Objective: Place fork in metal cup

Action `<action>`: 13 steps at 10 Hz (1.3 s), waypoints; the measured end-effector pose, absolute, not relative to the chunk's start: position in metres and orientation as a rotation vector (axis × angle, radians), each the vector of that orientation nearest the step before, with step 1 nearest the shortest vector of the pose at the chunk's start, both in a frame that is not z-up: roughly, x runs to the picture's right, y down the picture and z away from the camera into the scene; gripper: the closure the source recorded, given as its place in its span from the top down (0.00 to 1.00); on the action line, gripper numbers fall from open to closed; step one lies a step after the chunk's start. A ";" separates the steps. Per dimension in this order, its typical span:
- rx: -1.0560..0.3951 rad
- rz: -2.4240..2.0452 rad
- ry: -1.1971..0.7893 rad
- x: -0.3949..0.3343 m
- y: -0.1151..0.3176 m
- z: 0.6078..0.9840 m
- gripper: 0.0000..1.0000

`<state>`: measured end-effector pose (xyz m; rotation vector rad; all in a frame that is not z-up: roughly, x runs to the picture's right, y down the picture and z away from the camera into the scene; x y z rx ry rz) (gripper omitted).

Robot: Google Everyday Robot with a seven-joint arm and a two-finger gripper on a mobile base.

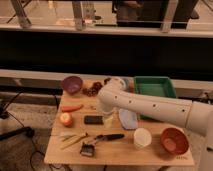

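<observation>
Gripper (108, 119) hangs below the arm's bend, low over the middle of the surface (120, 152), just right of the black block (93, 119). It is open; I cannot tell whether it holds anything.

Fork (92, 106): I read it as a thin dark streak lying flat on the surface, above the block and right of the carrot (72, 107). It is near the gripper but apart from it, up and to the left.

Metal cup (106, 80): at the back edge, largely hidden behind the arm, between purple bowl (72, 84) and green tray (154, 87).
</observation>
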<state>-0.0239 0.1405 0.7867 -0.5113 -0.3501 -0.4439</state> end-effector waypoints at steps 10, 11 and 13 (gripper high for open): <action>-0.584 -0.211 -0.122 -0.042 0.123 0.821 0.80; -0.622 -0.202 -0.141 -0.041 0.122 0.825 0.80; -0.679 -0.190 -0.195 -0.042 0.118 0.835 0.80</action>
